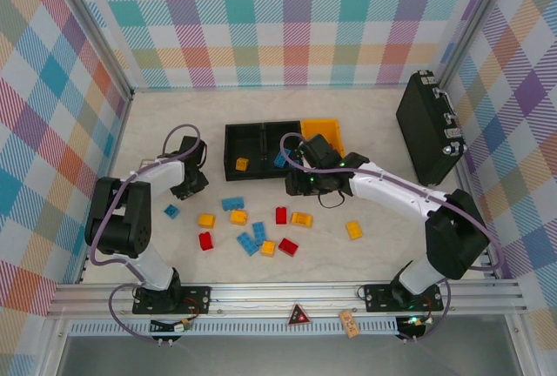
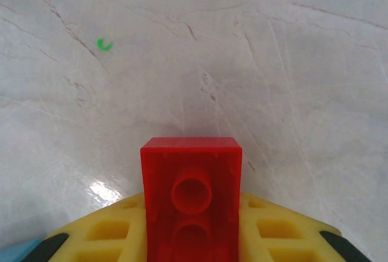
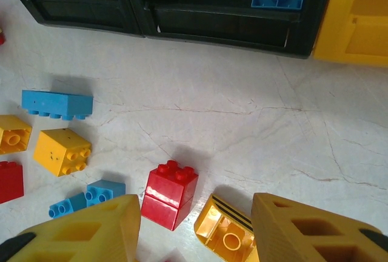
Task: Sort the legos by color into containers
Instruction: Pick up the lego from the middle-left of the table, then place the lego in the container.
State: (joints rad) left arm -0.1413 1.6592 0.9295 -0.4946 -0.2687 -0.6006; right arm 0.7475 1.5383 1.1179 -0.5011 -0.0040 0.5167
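1. Held piece was a small glossy red studded plastic brick [image 2: 191, 192]. Its hollow underside, with two round tubes, faced the left wrist camera.
2. It sat wedged between the two yellow fingers [image 2: 103, 233] of the left gripper [image 2: 191, 228], which was clenched on it. The brick's far end stuck out past the tips, above the pale marbled tabletop [image 2: 273, 62].
3. A tiny green ring [image 2: 105, 44] lay on the table well beyond the brick.
4. The right gripper [image 3: 195, 207] had its yellow fingers spread, released and grasping nothing.
5. Under that gap, on the table, lay a red two-by-two brick [image 3: 171, 192] just beside one finger. A yellow black-striped brick [image 3: 223, 233] lay by the other finger. Contact with either finger could not be told.
6. The containers stood in a row beyond the grippers: a left black plastic bin [image 1: 228, 150], a middle black plastic bin [image 1: 283, 124] and a yellow-orange plastic bin [image 1: 322, 122].
7. The left black bin held a yellow brick [image 1: 241, 164]. The middle black bin held a blue brick [image 1: 280, 160].
8. Loose pieces lay scattered between the bins and the arm bases. Among them were a long blue brick [image 1: 232, 204], a red brick [image 1: 206, 240] and an outlying yellow brick [image 1: 353, 230].
9. A large black hard case [image 1: 431, 128] stood at the far right, well apart.
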